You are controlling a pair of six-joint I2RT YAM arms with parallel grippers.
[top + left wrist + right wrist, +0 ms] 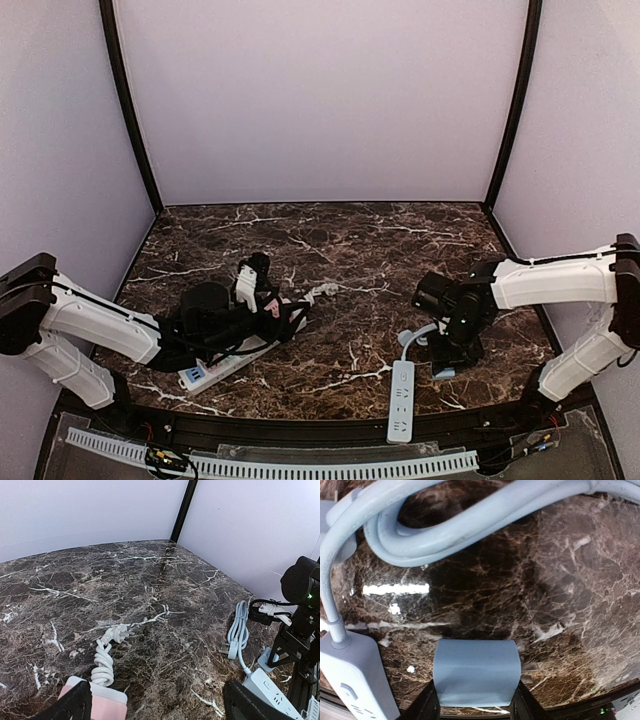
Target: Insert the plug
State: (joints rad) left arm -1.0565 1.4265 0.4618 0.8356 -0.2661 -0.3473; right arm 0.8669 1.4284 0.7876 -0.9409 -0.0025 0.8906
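The right end effector (pixel 476 702) has its black fingers (pixel 426 706) closed against both sides of the pale blue-grey plastic plug (pixel 476 670). The plug is down at the surface of the dark brown marble-patterned table (pixel 570 580), near its near edge and right of centre. Just beside the plug lies a white oblong power strip (pixel 401 400), with its pale blue-grey cable (pixel 470 520) looping farther back. The left end effector (pixel 157 707) stands wide and holds nothing. It is over the end of a second white power strip (pixel 107 695) with a twisted white cord (pixel 104 657), toward the near left corner.
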